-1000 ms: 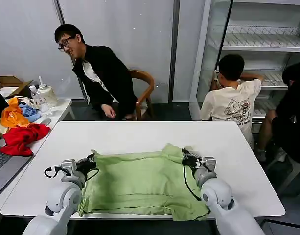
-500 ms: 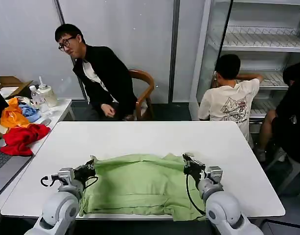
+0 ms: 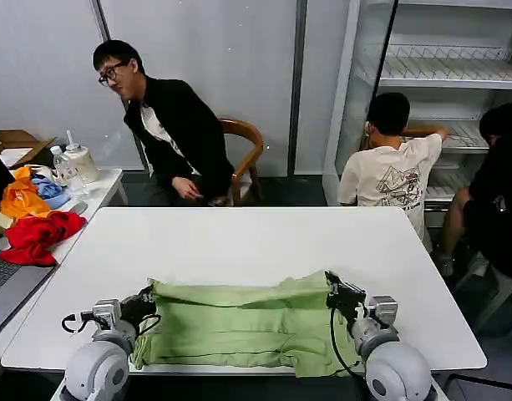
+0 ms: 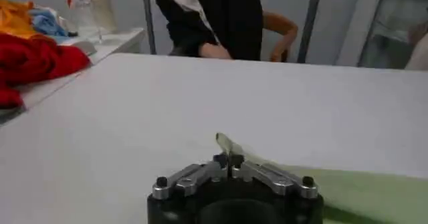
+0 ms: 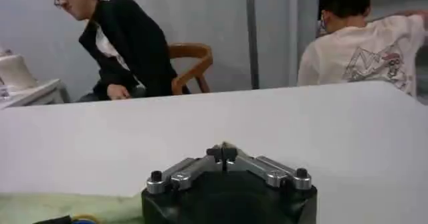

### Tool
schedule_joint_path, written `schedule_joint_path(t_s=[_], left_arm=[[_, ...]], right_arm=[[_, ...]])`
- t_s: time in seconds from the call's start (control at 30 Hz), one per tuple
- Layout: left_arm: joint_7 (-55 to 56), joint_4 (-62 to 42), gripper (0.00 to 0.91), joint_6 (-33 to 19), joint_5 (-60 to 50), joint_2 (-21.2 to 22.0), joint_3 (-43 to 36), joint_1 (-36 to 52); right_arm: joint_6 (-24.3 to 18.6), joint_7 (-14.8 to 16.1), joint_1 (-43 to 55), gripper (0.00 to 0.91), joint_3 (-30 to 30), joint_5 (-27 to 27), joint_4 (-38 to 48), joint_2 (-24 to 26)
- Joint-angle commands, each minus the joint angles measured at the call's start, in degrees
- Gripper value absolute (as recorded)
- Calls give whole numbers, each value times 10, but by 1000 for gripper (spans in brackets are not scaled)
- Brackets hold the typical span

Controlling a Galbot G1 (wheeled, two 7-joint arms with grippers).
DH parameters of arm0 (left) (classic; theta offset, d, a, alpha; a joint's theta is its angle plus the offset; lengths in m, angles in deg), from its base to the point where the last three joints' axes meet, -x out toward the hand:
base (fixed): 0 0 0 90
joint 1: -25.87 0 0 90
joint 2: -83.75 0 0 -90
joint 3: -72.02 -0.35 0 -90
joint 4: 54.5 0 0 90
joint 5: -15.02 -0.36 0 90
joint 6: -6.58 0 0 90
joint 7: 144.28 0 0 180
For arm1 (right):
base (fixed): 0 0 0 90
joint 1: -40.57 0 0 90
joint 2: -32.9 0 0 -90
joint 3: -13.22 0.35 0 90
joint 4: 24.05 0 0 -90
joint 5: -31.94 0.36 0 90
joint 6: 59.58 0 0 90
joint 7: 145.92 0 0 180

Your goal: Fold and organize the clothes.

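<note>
Both my left gripper [image 3: 144,302] and right gripper [image 3: 333,292], clamped on the shirt [image 3: 239,322], have drawn its far edge nearer; fold progressing.

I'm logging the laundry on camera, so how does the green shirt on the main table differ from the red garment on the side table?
The green shirt lies spread flat in folded layers across the white table; the red garment sits bunched in a heap. The left pincer and right pincer each pinch a corner of the green shirt, while nothing holds the red garment. The shirt covers far more surface. Both are soft cloth.
</note>
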Motion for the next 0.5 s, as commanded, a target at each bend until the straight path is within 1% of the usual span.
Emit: schedule_joint_path(t_s=[0.03,0.2,0.5], left_arm=[[4,10,20,0,0,-2,4,-22],[7,22,20,0,0,-4,10,-35],[8,41,20,0,1,-5,22,-61]], right_arm=[[6,-26,-42,0,9,3,-45,8],[11,-42,-56,0,10,3,-64,10],[11,-55,-76,0,8,-1,-72,7]])
